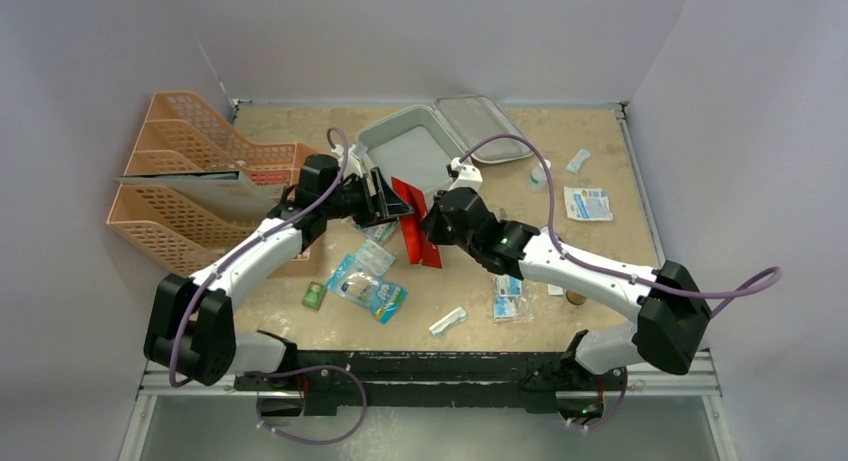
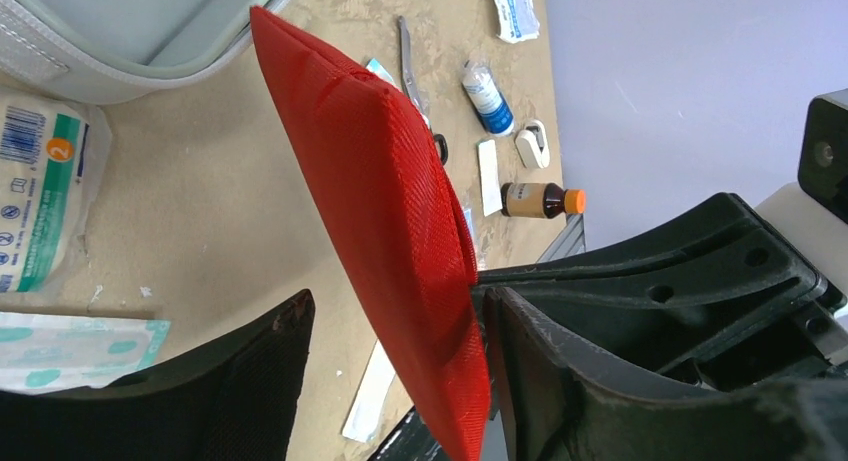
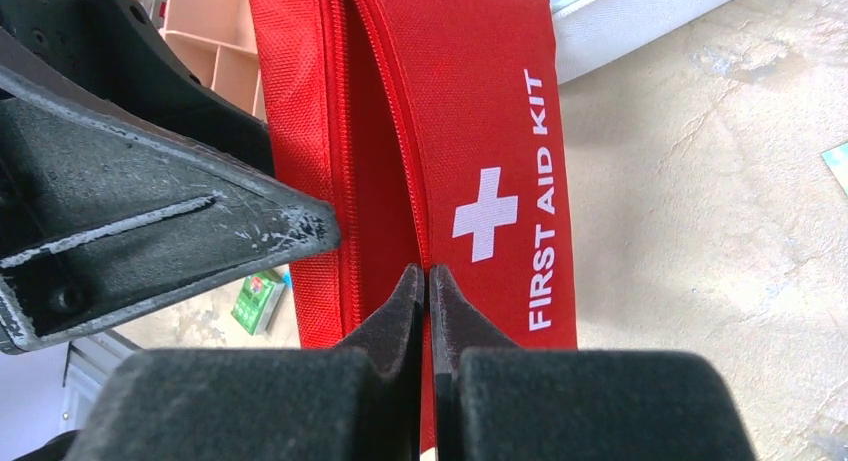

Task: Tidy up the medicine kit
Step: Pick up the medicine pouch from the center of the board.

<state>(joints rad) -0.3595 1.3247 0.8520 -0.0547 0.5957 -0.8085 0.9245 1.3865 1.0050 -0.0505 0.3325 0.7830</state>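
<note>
The medicine kit (image 1: 405,146) lies open at the back of the table, its lid (image 1: 483,126) flat beside it; its grey rim (image 2: 130,41) shows in the left wrist view and a white edge of it (image 3: 640,21) in the right wrist view. A red first-aid pouch (image 1: 412,221) with a white cross (image 3: 486,213) hangs on edge above the table between both arms. My right gripper (image 3: 423,278) is shut on the pouch's zip seam. My left gripper (image 2: 398,296) is open around the pouch (image 2: 390,211): one finger (image 2: 540,371) touches it, the other (image 2: 250,381) stands apart.
Orange mesh file trays (image 1: 190,181) stand at the left. Loose packets (image 1: 368,286) and a small green box (image 1: 314,295) lie below the pouch, and a white packet (image 1: 587,203) lies at the right. Scissors (image 2: 408,61), a brown bottle (image 2: 540,199) and a gauze pack (image 2: 40,191) lie on the table.
</note>
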